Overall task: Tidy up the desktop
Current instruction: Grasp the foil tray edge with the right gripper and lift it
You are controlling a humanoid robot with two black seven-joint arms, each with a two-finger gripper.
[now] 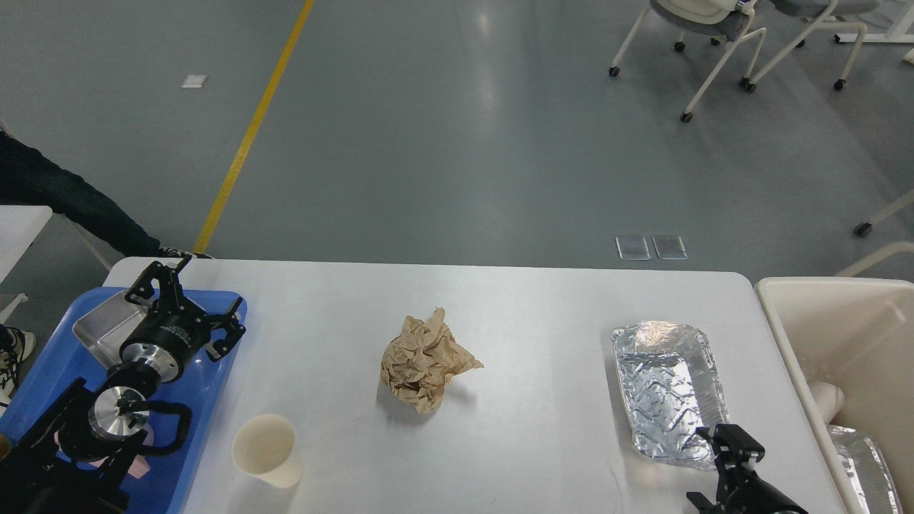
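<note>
Along the bottom edge, much is being cut off: the near side of the desktop (528,321) is running out of view, and so are the lower part of the blue tray (43,385) at the left and the cream bin (821,314) at the right. Inside the bin, crumpled foil (860,464) is showing only in part. The right gripper (722,450) is peeking up from the bottom right, just at the near end of the foil tray (668,389); seen dark and end-on, it is not letting me tell whether its fingers are apart or together. The left gripper (189,296) is hanging over the blue tray with its fingers spread apart, holding nothing, and is partly covering a metal dish (100,328) lying there.

The desktop is looking smooth, white and faintly glossy, with rounded far corners, and is filling the lower half of the view. Its long axis is running left to right, from the blue tray to the bin. A crumpled brown paper ball (425,360) is sitting near its middle, and a paper cup (268,450) is standing upright near the left, beside the blue tray.
</note>
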